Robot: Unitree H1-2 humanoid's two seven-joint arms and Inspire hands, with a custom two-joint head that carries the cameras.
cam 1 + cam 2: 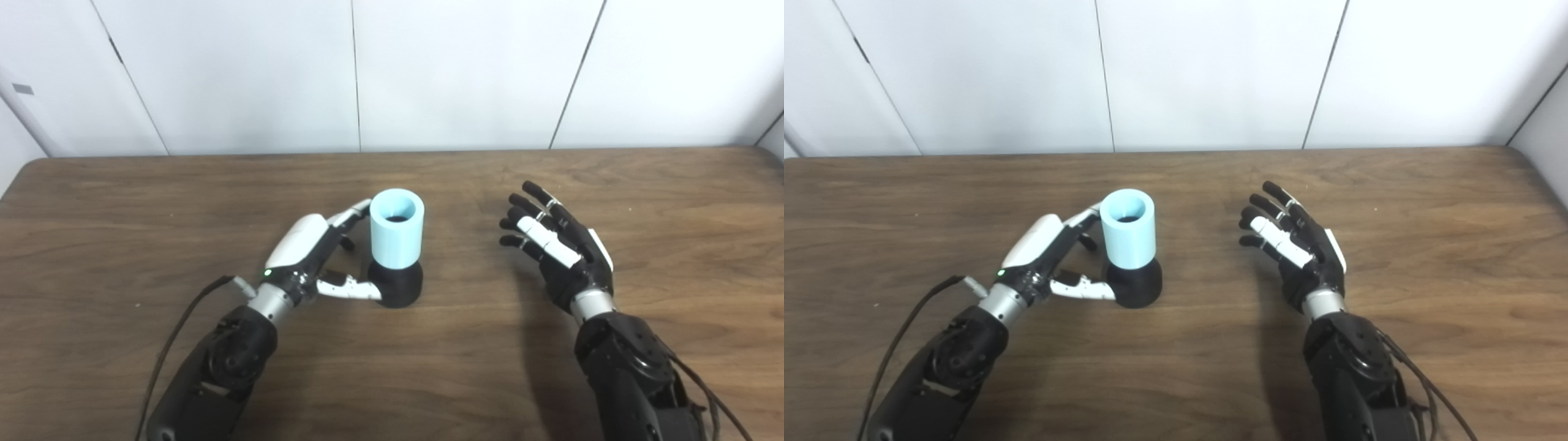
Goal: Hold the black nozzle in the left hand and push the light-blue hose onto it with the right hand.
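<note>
The light-blue hose [396, 228], a short upright tube, stands fitted on top of the black nozzle [398, 285], which rests on the wooden table [122, 214]. My left hand [312, 251] is just left of them, open and cupped. Its thumb tip touches the nozzle's base, and its fingers reach behind the hose without closing on it. My right hand [554, 245] hovers well to the right of the pair, open with its fingers spread and nothing in it.
A white panelled wall [392, 73] runs along the table's far edge. A black cable [177, 331] trails from the left wrist toward the front edge. Bare wood lies between the nozzle and the right hand.
</note>
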